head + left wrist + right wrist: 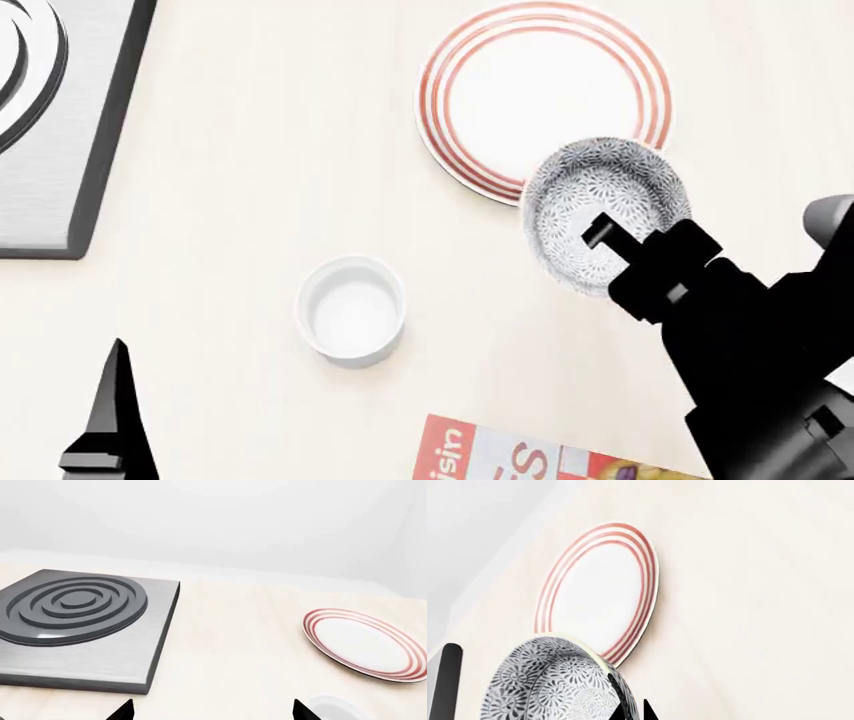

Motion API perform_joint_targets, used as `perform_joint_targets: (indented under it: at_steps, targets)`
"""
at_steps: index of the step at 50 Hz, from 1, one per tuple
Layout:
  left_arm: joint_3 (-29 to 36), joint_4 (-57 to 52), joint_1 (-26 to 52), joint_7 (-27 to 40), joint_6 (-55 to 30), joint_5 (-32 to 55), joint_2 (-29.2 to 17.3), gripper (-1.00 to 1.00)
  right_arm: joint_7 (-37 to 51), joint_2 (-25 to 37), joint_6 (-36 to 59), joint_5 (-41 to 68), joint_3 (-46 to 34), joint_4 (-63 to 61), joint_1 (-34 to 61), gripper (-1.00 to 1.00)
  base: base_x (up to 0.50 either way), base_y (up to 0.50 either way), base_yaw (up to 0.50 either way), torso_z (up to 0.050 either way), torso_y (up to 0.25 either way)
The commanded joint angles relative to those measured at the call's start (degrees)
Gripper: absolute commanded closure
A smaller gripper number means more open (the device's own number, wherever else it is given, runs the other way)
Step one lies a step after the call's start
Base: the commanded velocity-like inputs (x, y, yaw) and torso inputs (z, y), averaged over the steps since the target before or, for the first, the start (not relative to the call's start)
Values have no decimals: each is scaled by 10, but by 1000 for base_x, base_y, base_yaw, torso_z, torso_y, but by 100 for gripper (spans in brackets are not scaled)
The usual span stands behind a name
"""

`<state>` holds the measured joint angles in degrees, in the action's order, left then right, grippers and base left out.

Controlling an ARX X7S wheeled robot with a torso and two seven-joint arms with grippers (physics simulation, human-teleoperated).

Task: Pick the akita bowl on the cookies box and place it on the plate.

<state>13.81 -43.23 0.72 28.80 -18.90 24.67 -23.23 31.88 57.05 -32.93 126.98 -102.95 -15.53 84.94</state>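
R gripper [617, 243] pinches the rim of the akita bowl [603, 205], fingers closed on it, one inside and one outside. Bowl overlaps the near-right edge of the plate [541, 95]. White cup [351, 308] sits on the table [240, 200] near-left of the bowl, apart from it. Stove block [83, 625] lies far left, well apart from plate. Cookies box [514, 460] at near edge; only "isin" and "ES" legible. L gripper [210, 712] shows fingertips spread, holding nothing. Bare table between stove and plate.

Grey-and-white speckled akita bowl [607, 205], white plate [541, 95] ringed in thin red, plain white cup [350, 308], red cookies box [534, 462] with white lettering, grey stove plate [83, 625], pale wood-grain table [267, 180]
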Motion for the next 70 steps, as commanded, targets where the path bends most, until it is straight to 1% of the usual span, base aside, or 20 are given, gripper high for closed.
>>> perform_joint_targets:
  at_steps: [1,6,7,10,11,16,17,19,30,31,36,43,52,56,62,66,68,70]
  targets:
    - [-7,19,2,-30,-1,-2,10,-100,-43,-62,22,27,43,90,15,100,0,0,0,0,0]
    - [-5,21,3,-29,-1,-3,10,-100,-46,-88,37,41,49,127,26,100,0,0,0,0,0]
    - [-4,20,3,-29,-2,-3,10,-100,-48,-108,48,50,53,152,35,100,0,0,0,0,0]
    - [-5,20,4,-28,-3,-1,9,-100,-54,-129,61,59,56,181,42,100,0,0,0,0,0]
    - [-7,20,5,-28,-3,2,9,-100,-61,-148,75,69,58,211,47,100,0,0,0,0,0]
    - [-10,22,6,-27,-3,5,8,-100,-68,-176,97,86,64,262,57,100,0,0,0,0,3]
    - [-10,23,7,-27,-3,6,9,-100,-74,-197,110,98,68,299,63,100,0,0,0,0,0]
    - [-12,23,7,-27,-3,9,8,-100,-78,-218,121,108,70,336,67,100,0,0,0,0,0]
    - [-14,30,10,-27,0,13,8,-100,-103,-293,170,143,84,481,83,100,0,0,0,0,0]
    - [-15,30,10,-27,1,15,8,-100,-106,-303,165,155,95,497,80,100,0,0,0,0,0]
    - [-16,31,11,-27,1,18,7,-100,-104,-337,186,165,93,566,87,100,0,0,0,0,0]
    - [-20,32,9,-27,3,24,6,-100,-102,-399,258,189,84,708,87,100,0,0,0,0,1]
    - [-18,31,8,-25,3,25,5,-100,-94,-454,303,203,85,823,99,100,0,0,0,0,0]
    - [-16,31,8,-25,4,26,5,-100,-114,-489,339,227,100,898,97,100,0,0,0,0,0]
    - [-14,32,8,-25,5,25,5,-100,-123,-497,328,248,92,904,96,100,0,0,0,0,0]
    - [-12,32,7,-24,5,24,5,-100,-117,-496,338,250,64,904,101,100,0,0,0,0,3]
    - [-12,32,7,-24,5,24,4,-100,-110,-496,338,276,74,904,101,100,0,0,0,0,0]
    - [-12,32,7,-23,4,25,4,-100,-106,-498,334,282,63,904,103,100,0,0,0,0,0]
